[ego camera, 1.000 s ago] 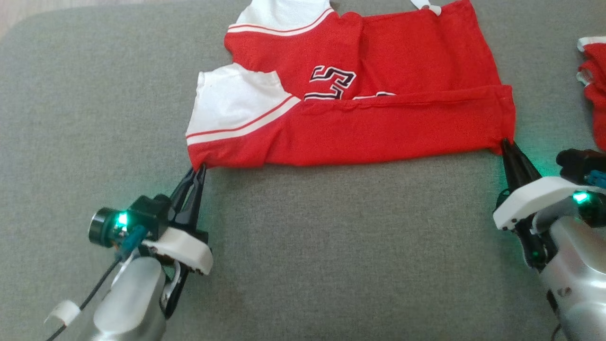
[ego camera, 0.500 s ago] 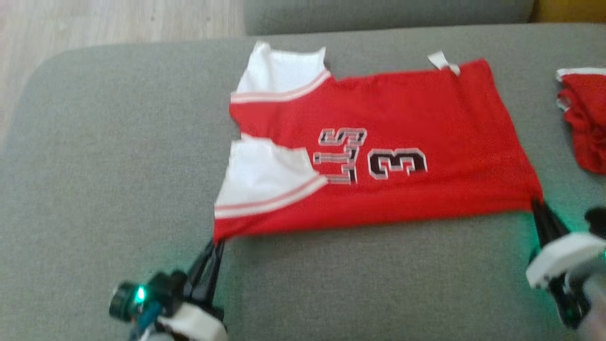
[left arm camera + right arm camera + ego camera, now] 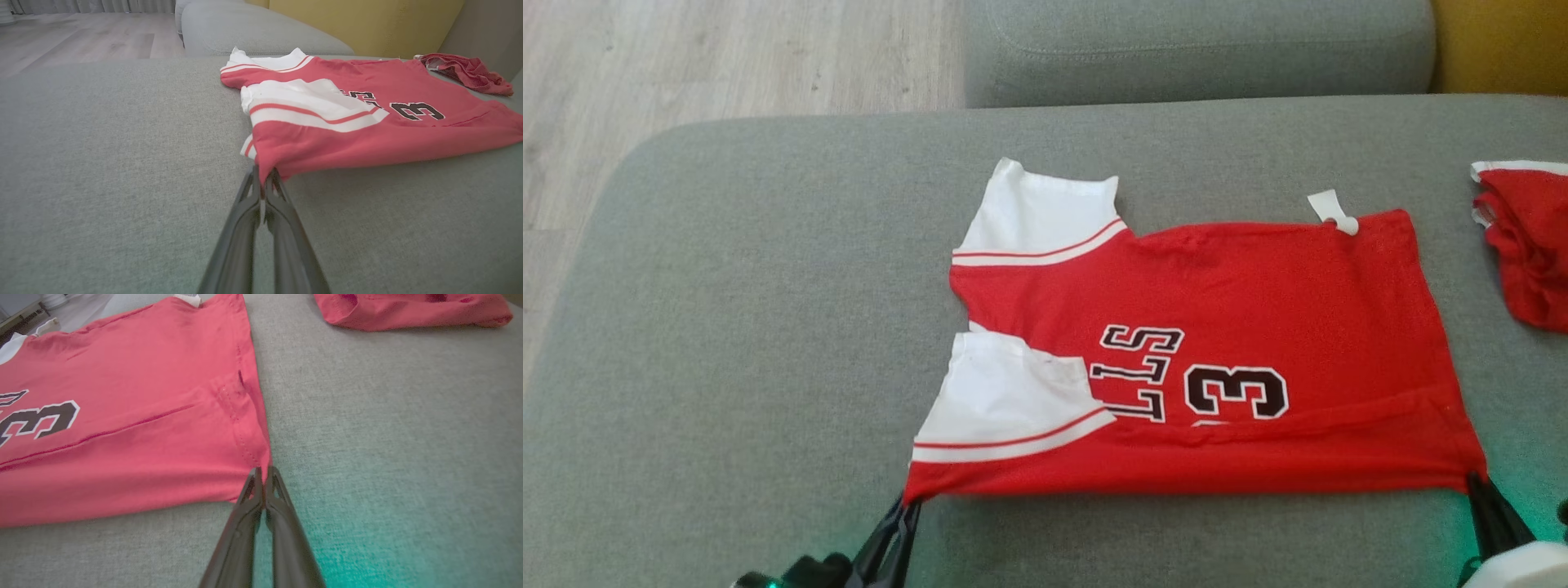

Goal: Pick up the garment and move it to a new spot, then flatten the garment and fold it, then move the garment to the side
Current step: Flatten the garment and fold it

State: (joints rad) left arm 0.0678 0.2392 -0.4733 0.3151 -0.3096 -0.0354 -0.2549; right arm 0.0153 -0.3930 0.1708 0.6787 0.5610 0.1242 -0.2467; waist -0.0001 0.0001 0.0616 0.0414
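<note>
In the head view, the red and white garment [image 3: 1258,327] lies spread on the grey seat cushion [image 3: 727,327], about the cushion's middle, its number 3 facing up and a crease running along the strip closest to the cushion's near edge. Toward that near edge, the left gripper [image 3: 905,510] pinches the garment's sleeve-side corner and the right gripper [image 3: 1474,482] pinches its hem-side corner. A second red cloth [image 3: 1531,253] sits at the cushion's right side, apart from the garment. In the left wrist view, the 2 dark fingers [image 3: 245,212] are pressed together on the red corner, which is lifted slightly off the cushion. In the right wrist view, the fingers [image 3: 282,506] meet on the stitched hem corner low over the cushion.
</note>
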